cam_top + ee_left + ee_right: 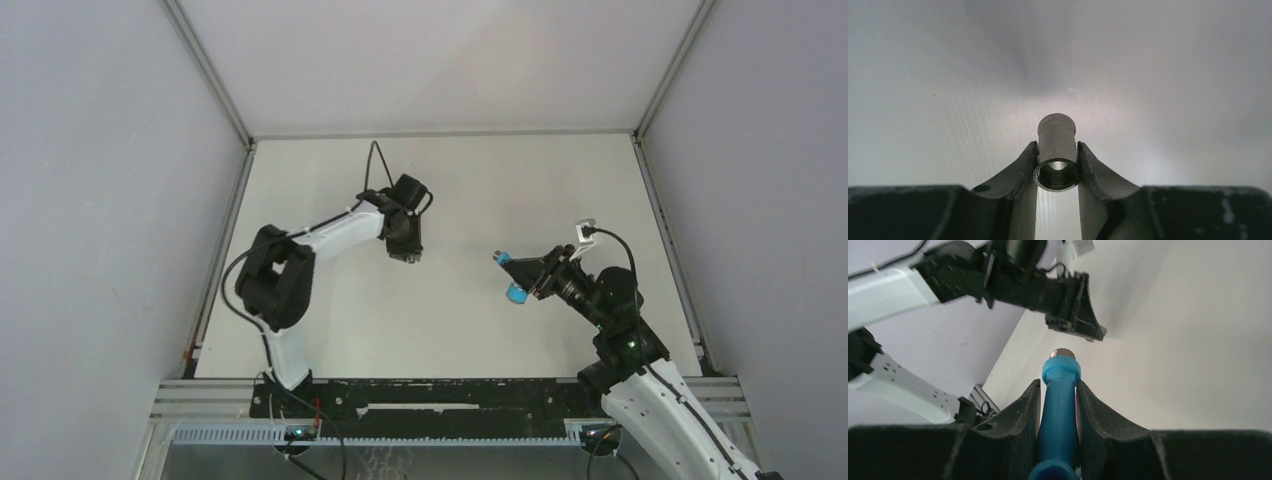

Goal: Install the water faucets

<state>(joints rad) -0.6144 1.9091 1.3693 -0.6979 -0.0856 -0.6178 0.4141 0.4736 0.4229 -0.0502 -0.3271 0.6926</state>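
L fingers (1057, 167) pinch the grey threaded fitting (1056, 152); R fingers (1058, 410) clamp the blue tap (1060, 405), both held apart above the bench (450, 180).

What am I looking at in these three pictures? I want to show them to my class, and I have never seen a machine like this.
This is a robot with two arms fixed to the near edge of a white table. One picture comes from a camera above and behind the arms. The other two come from cameras on the wrists, looking along each arm's two fingers. The left gripper pinches a small grey metal fitting, a short tube with thread inside. The right gripper holds a blue plastic tap with a silver threaded end. Both parts are held above the table, apart from each other. Nothing else shows on the table.
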